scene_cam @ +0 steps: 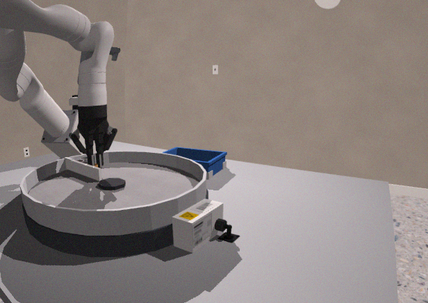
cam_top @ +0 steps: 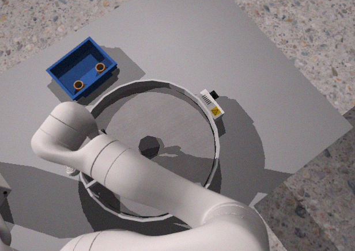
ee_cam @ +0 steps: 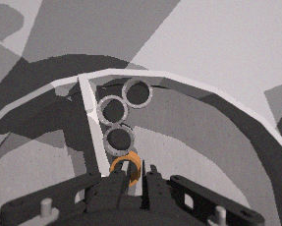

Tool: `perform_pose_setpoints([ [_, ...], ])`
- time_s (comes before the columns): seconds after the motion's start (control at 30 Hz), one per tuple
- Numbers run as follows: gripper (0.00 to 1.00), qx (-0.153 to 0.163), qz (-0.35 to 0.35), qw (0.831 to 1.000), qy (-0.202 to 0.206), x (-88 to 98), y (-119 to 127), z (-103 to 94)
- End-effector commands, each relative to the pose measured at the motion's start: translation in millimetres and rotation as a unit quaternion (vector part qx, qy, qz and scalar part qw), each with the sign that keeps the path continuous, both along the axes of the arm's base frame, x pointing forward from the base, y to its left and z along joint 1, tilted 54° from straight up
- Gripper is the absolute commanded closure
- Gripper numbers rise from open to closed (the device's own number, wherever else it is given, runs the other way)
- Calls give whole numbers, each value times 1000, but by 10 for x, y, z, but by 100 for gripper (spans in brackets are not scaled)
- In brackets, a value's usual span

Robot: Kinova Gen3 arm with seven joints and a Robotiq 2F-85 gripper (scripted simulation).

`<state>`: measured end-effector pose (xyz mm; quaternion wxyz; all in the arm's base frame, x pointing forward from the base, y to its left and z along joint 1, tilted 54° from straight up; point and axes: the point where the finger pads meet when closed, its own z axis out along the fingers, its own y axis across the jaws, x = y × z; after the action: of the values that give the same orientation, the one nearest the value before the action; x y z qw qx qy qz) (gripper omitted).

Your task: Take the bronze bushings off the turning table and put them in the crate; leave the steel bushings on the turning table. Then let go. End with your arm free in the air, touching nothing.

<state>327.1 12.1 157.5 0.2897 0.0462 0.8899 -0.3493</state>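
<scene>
My gripper (scene_cam: 95, 163) (ee_cam: 136, 168) points down, low over the turning table (cam_top: 173, 114) (scene_cam: 156, 183) (ee_cam: 187, 128). Its fingers are open by a narrow gap, with nothing gripped. A bronze bushing (ee_cam: 134, 158) stands at the fingertips, partly hidden by them; one fingertip seems to be over its hole and the other outside its wall. Three steel bushings (ee_cam: 106, 143) (ee_cam: 99, 109) (ee_cam: 150, 93) stand beyond it in the wrist view, the nearest close against the bronze one. Two bronze bushings (cam_top: 99, 64) (cam_top: 74, 85) are in the blue crate (cam_top: 95, 82) (scene_cam: 216, 164). The arm hides the gripper in the top view.
A raised rim surrounds the turning table. A pale divider (scene_cam: 83, 169) (ee_cam: 91, 110) runs inward from it, beside the bushings. A dark hub (cam_top: 148, 145) (scene_cam: 111, 183) is at the centre. A white box (cam_top: 211, 104) (scene_cam: 198, 225) adjoins the rim, away from the gripper.
</scene>
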Motion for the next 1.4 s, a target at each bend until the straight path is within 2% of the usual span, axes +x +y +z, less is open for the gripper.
perform_pose_setpoints([
  [0.0, 86, 0, 0, 1000, 1, -2, -3, -4],
  [0.27, 86, 0, 0, 1000, 1, -2, -3, -4],
  [0.3, 100, 0, 0, 1000, 1, -2, -2, -3],
  [1.37, 100, 1, 1, 1000, 1, 0, 8, -8],
])
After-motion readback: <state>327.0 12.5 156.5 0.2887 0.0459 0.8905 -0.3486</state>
